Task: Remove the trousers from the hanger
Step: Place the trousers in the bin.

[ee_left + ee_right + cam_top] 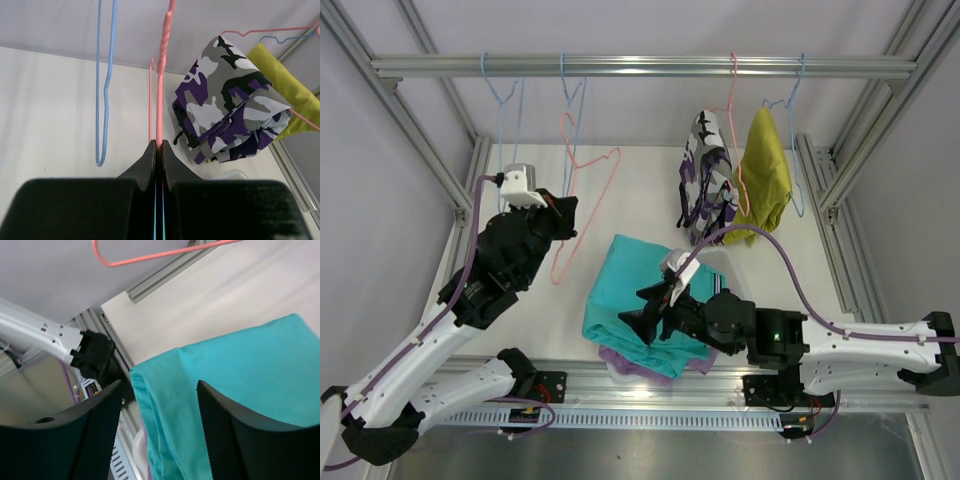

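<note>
My left gripper (563, 213) is shut on the wire of an empty pink hanger (601, 159); in the left wrist view the jaws (159, 146) pinch that pink wire (161, 75). Teal trousers (640, 295) lie on top of a pile at the front middle, with lilac cloth (620, 360) under them. My right gripper (648, 312) is open just above the teal trousers (250, 375), with its jaws (159, 387) wide apart and empty. Purple-grey-white camouflage trousers (705, 180) (230, 105) and mustard trousers (765, 175) (285, 82) hang on hangers at the right. Pink camouflage trousers are not in view.
An empty blue hanger (505, 100) (105, 100) hangs from the rail (640, 66) at the left. A white basin (722, 262) (234, 175) sits under the pile. Frame posts (415, 120) stand on both sides.
</note>
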Controlling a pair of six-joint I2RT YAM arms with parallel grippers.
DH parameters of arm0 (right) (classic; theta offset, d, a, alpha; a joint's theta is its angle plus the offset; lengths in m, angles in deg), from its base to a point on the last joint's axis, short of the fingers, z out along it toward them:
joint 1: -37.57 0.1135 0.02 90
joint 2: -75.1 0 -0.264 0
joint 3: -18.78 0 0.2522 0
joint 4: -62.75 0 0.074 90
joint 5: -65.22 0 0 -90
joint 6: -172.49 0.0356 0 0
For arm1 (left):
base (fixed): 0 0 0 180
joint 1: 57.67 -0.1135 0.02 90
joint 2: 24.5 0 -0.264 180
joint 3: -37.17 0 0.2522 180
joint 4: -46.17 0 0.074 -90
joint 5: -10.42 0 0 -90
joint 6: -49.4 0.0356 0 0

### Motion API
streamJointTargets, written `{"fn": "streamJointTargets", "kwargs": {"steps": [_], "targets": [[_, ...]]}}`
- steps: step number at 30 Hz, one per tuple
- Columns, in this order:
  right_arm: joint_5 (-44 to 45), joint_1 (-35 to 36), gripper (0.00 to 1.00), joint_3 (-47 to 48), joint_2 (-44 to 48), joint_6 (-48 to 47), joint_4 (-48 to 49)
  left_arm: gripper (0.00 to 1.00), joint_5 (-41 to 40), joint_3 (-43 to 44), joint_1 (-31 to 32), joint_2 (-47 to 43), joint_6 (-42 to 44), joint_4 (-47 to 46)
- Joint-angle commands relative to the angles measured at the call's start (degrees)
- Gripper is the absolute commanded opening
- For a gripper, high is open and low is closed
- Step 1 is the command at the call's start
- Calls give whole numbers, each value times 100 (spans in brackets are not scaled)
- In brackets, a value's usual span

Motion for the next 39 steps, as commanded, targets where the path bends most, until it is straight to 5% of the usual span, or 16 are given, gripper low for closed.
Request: {"fn": "streamJointTargets", "kwargs": {"steps": [1, 12, 15, 20, 29, 33, 39], "targets": [[358, -123, 63, -132, -49, 22, -202, 1, -166, -11, 26, -134, 110, -280], [-819, -888, 59, -3100, -1918, 1911, 2844, 1, -148, -11, 35, -204, 145, -288], [-855, -783, 60, -3235, -2149, 2193, 2981, 0, -122, -11, 35, -204, 153, -288], [-557, -581, 63, -2516, -1527, 1860, 1954, 1, -87, 7, 35, -187, 145, -280], [410, -466, 71, -56, -366, 779, -1305, 1, 106, 165, 35, -143, 241, -157], [735, -475, 75, 1016, -287, 428, -1932, 1, 203, 551, 35, 6, 259, 229], [754, -449, 76, 1256, 204, 312, -2179, 0, 466, 1149, 79, 217, 452, 677]]}}
